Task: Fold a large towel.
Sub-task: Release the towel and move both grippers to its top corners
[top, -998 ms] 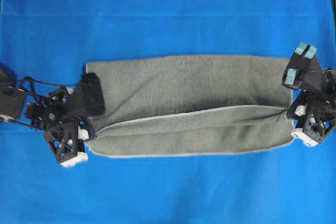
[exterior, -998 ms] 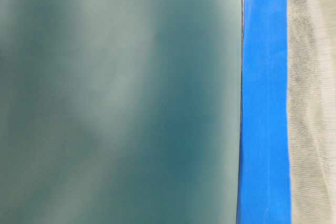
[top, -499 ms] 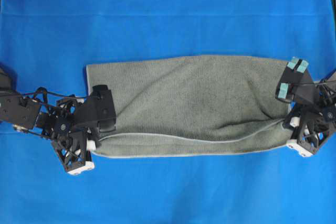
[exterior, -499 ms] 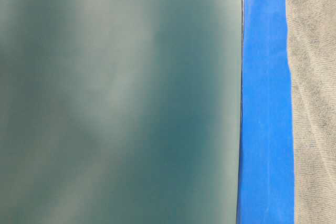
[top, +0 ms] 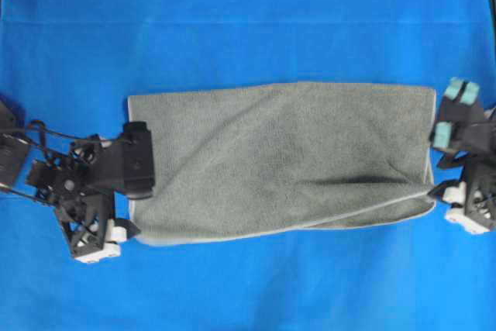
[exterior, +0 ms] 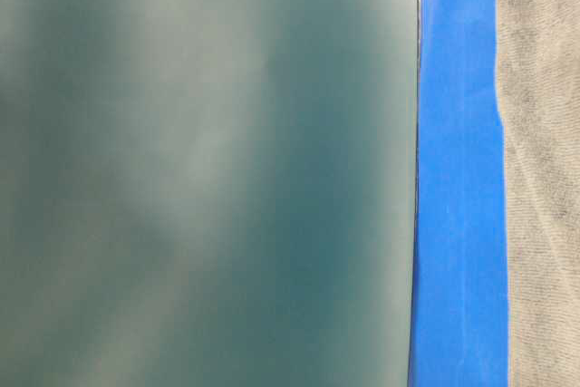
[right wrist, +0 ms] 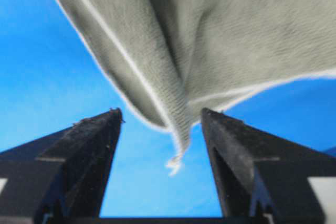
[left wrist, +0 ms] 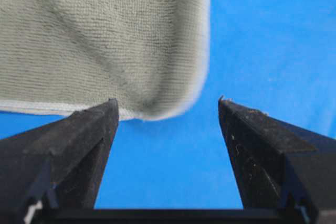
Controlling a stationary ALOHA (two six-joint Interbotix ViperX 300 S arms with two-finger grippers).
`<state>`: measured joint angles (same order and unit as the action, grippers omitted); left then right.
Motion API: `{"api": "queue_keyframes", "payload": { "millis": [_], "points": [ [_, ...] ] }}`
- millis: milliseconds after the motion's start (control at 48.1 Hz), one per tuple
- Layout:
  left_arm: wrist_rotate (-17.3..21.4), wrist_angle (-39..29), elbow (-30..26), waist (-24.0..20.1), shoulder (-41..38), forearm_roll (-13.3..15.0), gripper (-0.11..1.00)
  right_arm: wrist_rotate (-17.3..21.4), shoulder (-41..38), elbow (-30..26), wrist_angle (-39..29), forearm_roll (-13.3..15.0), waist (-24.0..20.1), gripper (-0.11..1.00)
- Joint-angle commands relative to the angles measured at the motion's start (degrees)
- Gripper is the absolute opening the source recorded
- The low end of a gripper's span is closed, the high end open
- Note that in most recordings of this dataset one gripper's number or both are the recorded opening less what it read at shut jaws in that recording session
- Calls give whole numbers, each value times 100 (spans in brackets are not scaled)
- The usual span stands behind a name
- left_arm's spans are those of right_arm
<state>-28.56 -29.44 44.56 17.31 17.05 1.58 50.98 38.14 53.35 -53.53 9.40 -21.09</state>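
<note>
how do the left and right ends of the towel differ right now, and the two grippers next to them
The towel's left end lies flat with its layers lined up; the towel's right end is puckered, its upper layer's hem slanting across the lower one. In the wrist views, the left gripper sits beside a flat, rounded corner, while the right gripper has a creased, pointed corner between its fingertips. Shared: both grippers are open and neither clamps the cloth.

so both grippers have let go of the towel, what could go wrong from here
The fold looks uneven: near the right gripper the towel has its upper layer's hem running slantwise short of the lower edge, so the next fold may come out crooked.

In the right wrist view a towel corner hangs between the open jaws and might snag.

The left gripper sits close to the towel's corner and could drag it.
</note>
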Motion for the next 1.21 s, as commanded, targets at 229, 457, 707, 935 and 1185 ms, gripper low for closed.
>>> {"api": "queue_keyframes", "payload": {
  "millis": [229, 457, 707, 935, 1185],
  "points": [
    [1072, 290, 123, -1582, 246, -62, 72, 343, 202, -26, -466, 2435, 817, 63],
    [2259, 967, 404, -2654, -237, -53, 72, 422, -545, 606, 483, 2707, 2171, 63],
    [2575, 1881, 844, -3340, -923, -53, 72, 422, -1257, 1143, 2197, 2725, 3076, 63],
    [2584, 1969, 940, -3375, -1160, -35, 69, 404, -1740, 1230, 2725, 2733, 3296, 63],
    [2602, 1995, 967, -3428, -1354, -44, 38, 396, -2145, 1213, 2777, 2997, 3401, 56]
  ]
}}
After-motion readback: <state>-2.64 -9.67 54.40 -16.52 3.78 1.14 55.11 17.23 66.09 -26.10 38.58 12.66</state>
